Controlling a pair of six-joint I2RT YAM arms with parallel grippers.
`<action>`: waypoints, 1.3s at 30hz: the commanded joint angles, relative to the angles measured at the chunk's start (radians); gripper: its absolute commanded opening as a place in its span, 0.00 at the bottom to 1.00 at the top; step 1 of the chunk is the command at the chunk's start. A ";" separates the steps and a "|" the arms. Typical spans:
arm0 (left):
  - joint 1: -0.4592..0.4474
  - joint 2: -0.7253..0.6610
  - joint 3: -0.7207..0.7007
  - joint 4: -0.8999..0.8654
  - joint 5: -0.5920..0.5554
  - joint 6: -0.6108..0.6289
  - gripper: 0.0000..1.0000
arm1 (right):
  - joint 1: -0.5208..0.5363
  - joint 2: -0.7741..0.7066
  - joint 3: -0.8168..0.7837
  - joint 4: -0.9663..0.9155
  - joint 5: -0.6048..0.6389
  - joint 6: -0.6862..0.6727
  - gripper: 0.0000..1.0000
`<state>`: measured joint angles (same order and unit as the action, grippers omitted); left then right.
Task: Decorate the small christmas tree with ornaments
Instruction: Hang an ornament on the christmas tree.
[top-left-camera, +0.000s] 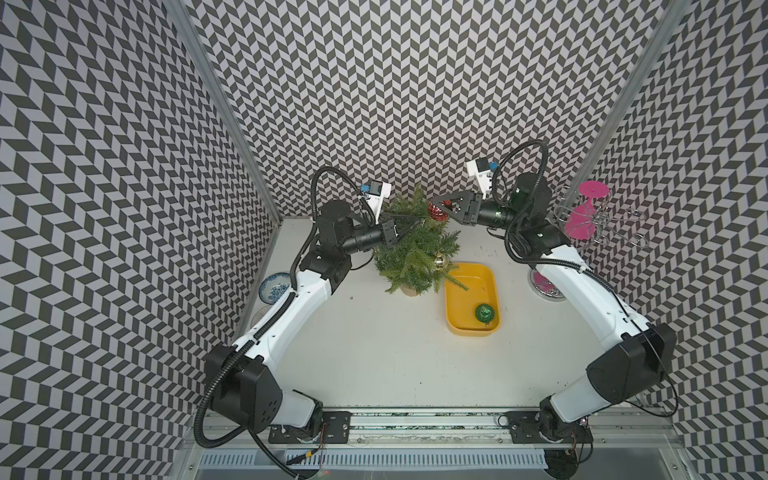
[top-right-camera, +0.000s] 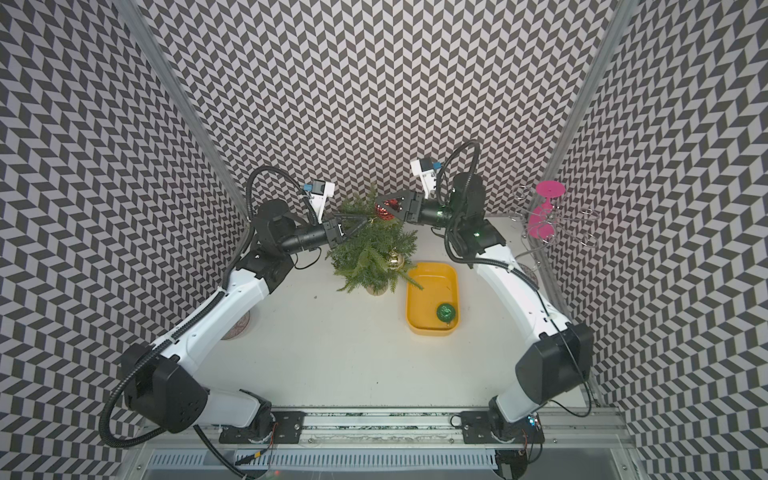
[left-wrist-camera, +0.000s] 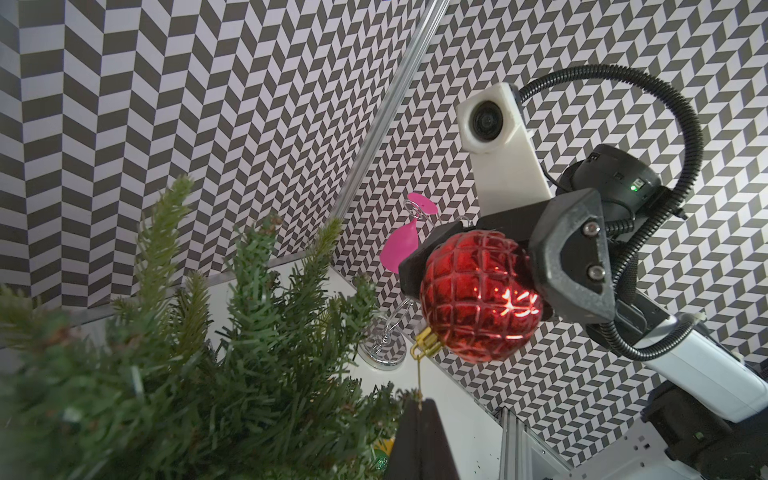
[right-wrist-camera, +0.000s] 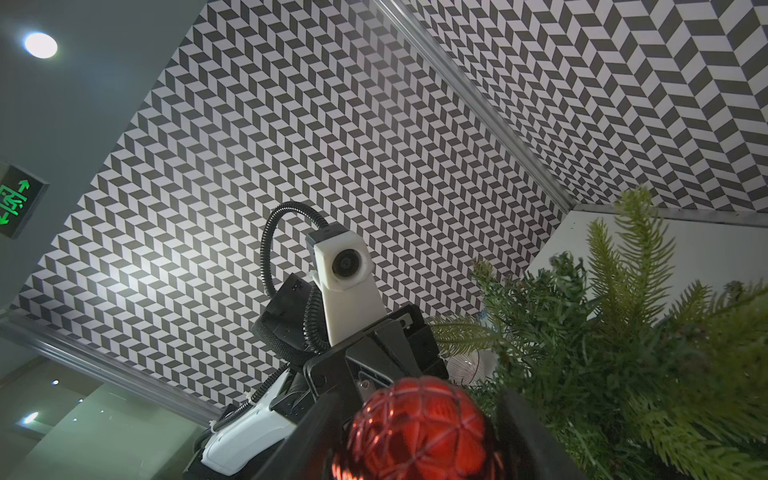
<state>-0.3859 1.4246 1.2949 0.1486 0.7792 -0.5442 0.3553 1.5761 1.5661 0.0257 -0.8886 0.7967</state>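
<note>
Clamping the probably light, slick, breakable red bauble (left-wrist-camera: 478, 295) by its body at the small christmas tree (top-left-camera: 415, 249) top near the table (top-left-camera: 374, 353) far edge, right tool (top-left-camera: 439, 208) holds it while closed left tool (left-wrist-camera: 419, 432) pinches its gold thread (left-wrist-camera: 419, 374), likely the safer hold.

Red bauble (left-wrist-camera: 478, 295): glossy, mirror-bright, surface moulded in a raised grid. Its cap (left-wrist-camera: 424, 345) is gold-toned metal.
Fingers (left-wrist-camera: 577, 257) of right gripper (top-left-camera: 436, 206): black plastic, matt, slightly grainy, with bright metal screws.
Tree (top-left-camera: 415, 253): plastic-looking needles, matt, feathery.
Gold bauble (top-left-camera: 440, 261): shiny, reflective.
Green bauble (top-left-camera: 484, 312): glittery.
Tray (top-left-camera: 465, 291): yellow plastic, smooth, faint sheen.
Table (top-left-camera: 374, 353): pale, matt, smooth.
Glass rack (left-wrist-camera: 384, 347): chromed wire, mirror-finish base.
Hanging glass (left-wrist-camera: 399, 245): pink, opaque, rather matt.
Walls (top-left-camera: 415, 104): matt chevron print.
</note>
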 joint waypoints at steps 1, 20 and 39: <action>0.007 0.004 0.033 0.032 0.002 -0.010 0.05 | -0.028 -0.013 -0.025 0.059 0.019 0.013 0.58; 0.006 -0.004 0.000 0.042 -0.014 -0.037 0.12 | -0.048 -0.047 -0.122 0.098 0.025 0.029 0.58; -0.078 -0.001 0.094 -0.131 -0.164 0.096 0.35 | -0.028 -0.066 -0.202 0.253 -0.007 0.142 0.59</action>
<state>-0.4496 1.4342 1.3479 0.0753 0.6788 -0.5034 0.3183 1.5436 1.3773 0.1879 -0.8871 0.9020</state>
